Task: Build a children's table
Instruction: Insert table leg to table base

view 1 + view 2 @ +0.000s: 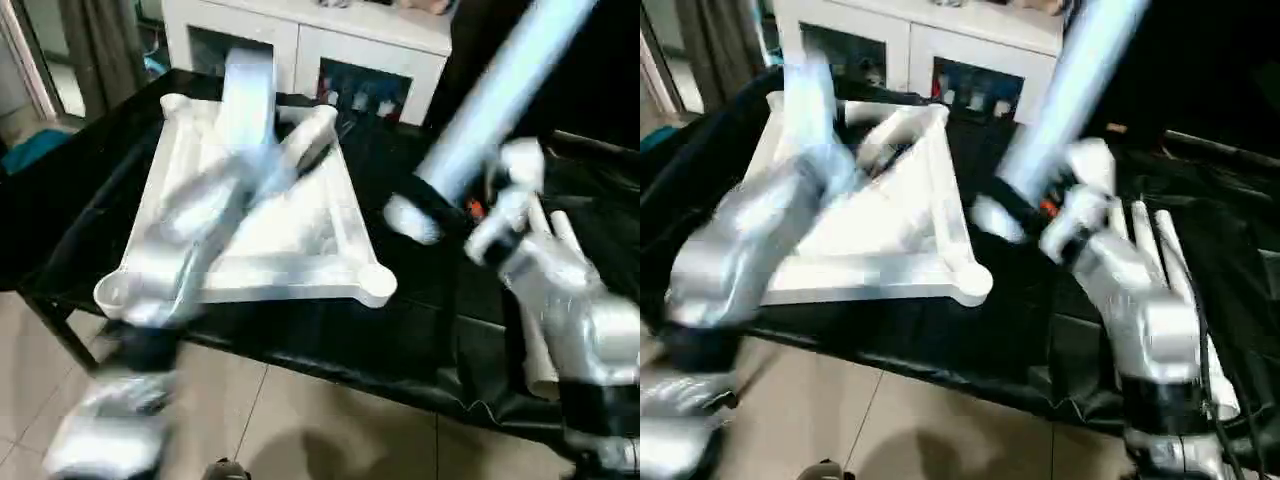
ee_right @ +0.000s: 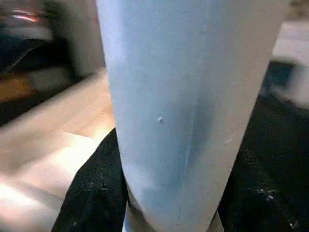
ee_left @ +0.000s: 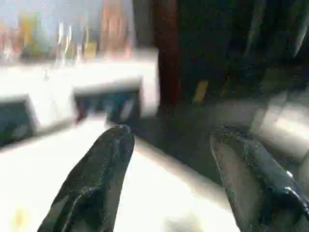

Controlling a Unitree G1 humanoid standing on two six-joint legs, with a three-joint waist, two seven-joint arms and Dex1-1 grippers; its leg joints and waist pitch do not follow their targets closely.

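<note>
Right wrist view: the right claw (image 2: 169,212) is clenched around 1 pale tube leg (image 1: 505,85), raised over the black-draped worktop (image 1: 420,330). The left claw (image 3: 169,183) is released, hovering over the upturned white tabletop (image 1: 330,235) on the left. For a clean fit, line the leg up squarely with a corner socket (image 1: 377,283) before pressing. A white cabinet (image 1: 330,40) stands beyond; pale tiled floor (image 1: 300,430) lies near.

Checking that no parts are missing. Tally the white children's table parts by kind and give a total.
Tabletop: 1
Legs: 4 ( one held by the right end effector, three lying on the black table by the right arm)
Total: 5
</note>
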